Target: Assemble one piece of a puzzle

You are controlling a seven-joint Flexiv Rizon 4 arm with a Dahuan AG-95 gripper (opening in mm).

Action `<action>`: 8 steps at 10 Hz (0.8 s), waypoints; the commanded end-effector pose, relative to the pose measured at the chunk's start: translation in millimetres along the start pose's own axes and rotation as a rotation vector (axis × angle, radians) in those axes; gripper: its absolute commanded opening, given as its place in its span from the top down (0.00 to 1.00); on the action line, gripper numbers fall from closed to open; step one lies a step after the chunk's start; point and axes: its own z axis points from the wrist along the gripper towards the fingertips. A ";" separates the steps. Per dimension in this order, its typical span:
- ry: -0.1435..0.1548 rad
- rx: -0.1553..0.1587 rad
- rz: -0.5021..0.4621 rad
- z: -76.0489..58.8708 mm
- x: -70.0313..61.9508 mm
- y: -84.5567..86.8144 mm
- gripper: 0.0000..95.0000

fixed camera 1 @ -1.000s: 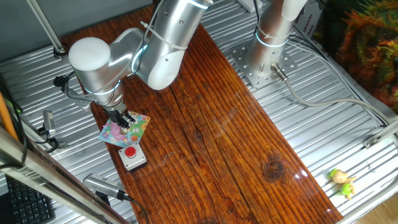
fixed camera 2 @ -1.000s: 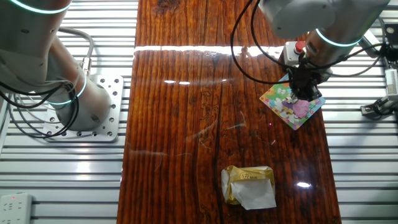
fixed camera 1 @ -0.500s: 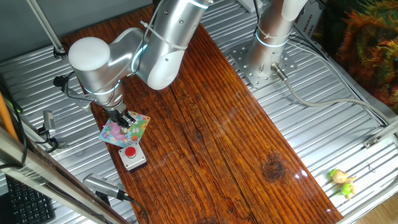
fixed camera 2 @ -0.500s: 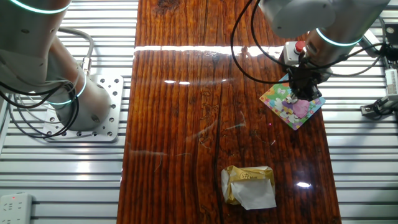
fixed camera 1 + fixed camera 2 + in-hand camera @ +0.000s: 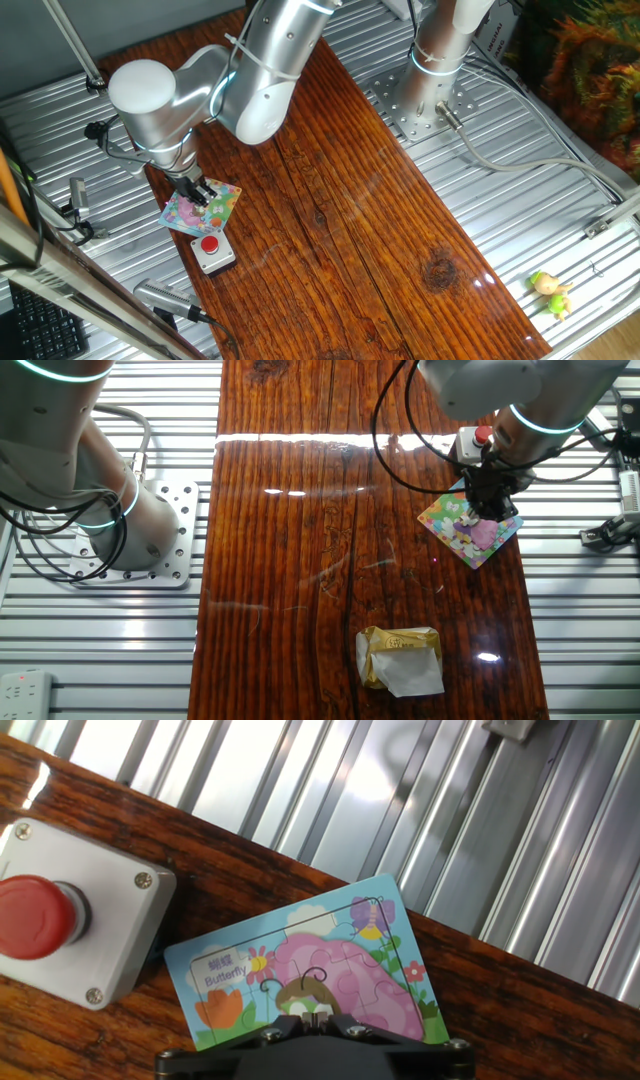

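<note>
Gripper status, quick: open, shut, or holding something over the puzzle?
Gripper: down at the puzzle, shut.

- Worktop [image 5: 380,230]: long dark red-brown wooden board with pronounced grain and a glossy finish, laid across ribbed metal slats.
- Puzzle [image 5: 469,525]: flat square pastel board, lying flat near one long edge of the worktop, turned diagonally; hand view shows a pink butterfly picture and the word "Butterfly" [image 5: 310,975].
- Grey box with red button [image 5: 213,250]: on the worktop just beside the puzzle, at the same edge.
- Yellow-and-white block [image 5: 400,658]: crumpled-looking wrapper, on the worktop well apart from the puzzle.
</note>
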 end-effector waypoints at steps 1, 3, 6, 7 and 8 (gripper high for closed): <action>0.001 -0.001 0.003 0.3 -2.6 -0.4 1.00; 0.005 -0.002 -0.006 -0.8 -5.3 -0.3 1.00; 0.005 0.001 -0.035 -0.6 -5.1 -0.2 1.00; 0.007 0.004 -0.046 -0.4 -4.8 -0.2 1.00; 0.007 0.004 -0.048 -0.4 -4.8 -0.2 1.00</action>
